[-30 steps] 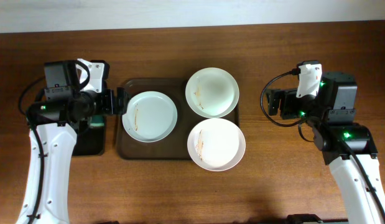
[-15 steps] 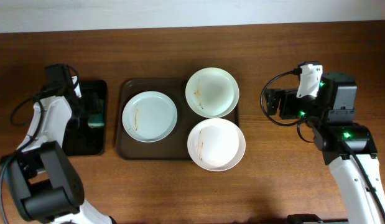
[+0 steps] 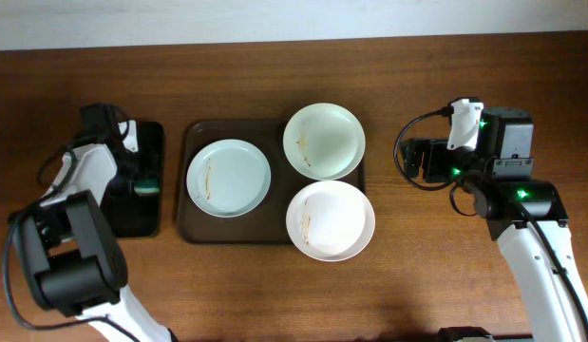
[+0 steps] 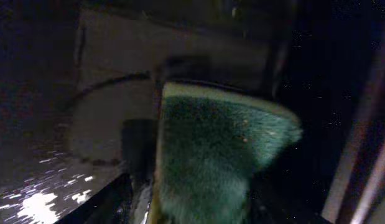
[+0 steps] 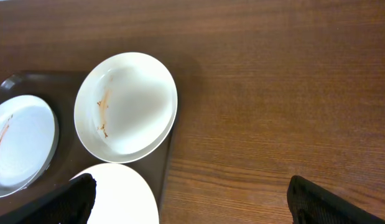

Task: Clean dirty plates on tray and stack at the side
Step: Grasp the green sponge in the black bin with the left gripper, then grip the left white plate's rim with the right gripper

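Three plates lie on the brown tray (image 3: 195,224). A pale blue-grey plate (image 3: 229,178) is on the left. A white plate (image 3: 324,141) is at the back right and another white plate (image 3: 331,220) at the front right. All have brownish smears. My left gripper (image 3: 140,177) is down in the narrow black tray (image 3: 146,221). In the left wrist view the gripper (image 4: 198,211) is closing on a green sponge (image 4: 211,143), which fills the space between its jaws. My right gripper (image 3: 417,160) is open and empty over bare table right of the plates, as the right wrist view (image 5: 192,199) also shows.
The right wrist view shows the back white plate (image 5: 127,106), the edge of the blue-grey plate (image 5: 18,143), part of the front white plate (image 5: 117,193) and bare wooden table (image 5: 273,112) to their right. The front white plate overhangs the brown tray's right rim.
My left arm has swung from the brown tray's left edge over to the black tray and come down onto the green sponge. The right arm has barely moved. The plates have not moved.
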Controlling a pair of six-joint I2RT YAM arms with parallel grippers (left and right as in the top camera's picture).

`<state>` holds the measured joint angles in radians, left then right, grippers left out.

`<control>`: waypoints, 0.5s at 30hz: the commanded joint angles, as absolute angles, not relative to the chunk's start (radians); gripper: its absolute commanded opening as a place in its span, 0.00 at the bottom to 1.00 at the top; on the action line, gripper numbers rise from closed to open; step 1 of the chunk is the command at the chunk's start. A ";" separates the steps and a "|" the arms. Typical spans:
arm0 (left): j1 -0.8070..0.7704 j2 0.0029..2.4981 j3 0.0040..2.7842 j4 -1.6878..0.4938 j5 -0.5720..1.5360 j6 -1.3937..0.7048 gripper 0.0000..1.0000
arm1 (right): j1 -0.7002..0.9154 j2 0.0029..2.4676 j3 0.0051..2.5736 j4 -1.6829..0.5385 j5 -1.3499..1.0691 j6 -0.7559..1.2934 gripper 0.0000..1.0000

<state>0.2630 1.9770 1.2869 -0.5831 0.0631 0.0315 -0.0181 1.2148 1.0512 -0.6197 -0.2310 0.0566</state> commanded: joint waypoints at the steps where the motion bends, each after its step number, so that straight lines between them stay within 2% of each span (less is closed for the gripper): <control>1: 0.262 2.013 1.293 -0.588 0.117 0.049 0.52 | -0.013 1.219 1.066 -0.618 -0.244 0.064 0.98; 3: 0.262 2.013 1.293 -0.588 0.117 0.049 0.37 | -0.013 1.219 1.066 -0.616 -0.244 0.064 0.98; 4: 0.262 2.013 1.293 -0.588 0.117 0.049 0.19 | -0.013 1.219 1.066 -0.613 -0.244 0.064 0.95; 6: 0.262 2.008 1.302 -0.592 0.117 0.049 0.14 | -0.013 1.219 1.066 -0.603 -0.268 0.066 0.84; 8: 0.262 1.998 1.322 -0.608 0.116 0.049 0.13 | -0.013 1.219 1.066 -0.575 -0.317 0.136 0.79; 10: 0.262 1.972 1.369 -0.645 0.116 0.050 0.09 | -0.012 1.219 1.066 -0.482 -0.446 0.216 0.71; 11: 0.262 1.961 1.391 -0.664 0.116 0.050 0.02 | -0.004 1.219 1.066 -0.418 -0.490 0.288 0.64; 12: 0.262 1.948 1.415 -0.683 0.116 0.050 0.01 | 0.010 1.219 1.066 -0.380 -0.493 0.334 0.57; 14: 0.262 1.911 1.461 -0.733 0.116 0.050 0.01 | 0.127 1.224 1.066 -0.263 -0.437 0.434 0.35; 15: 0.263 1.893 1.476 -0.756 0.116 0.050 0.01 | 0.192 1.232 1.066 -0.234 -0.377 0.461 0.27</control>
<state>0.2611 1.9835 1.4139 -0.7147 0.1017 0.0448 0.0582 1.2167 1.0531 -0.2844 -0.4271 0.3218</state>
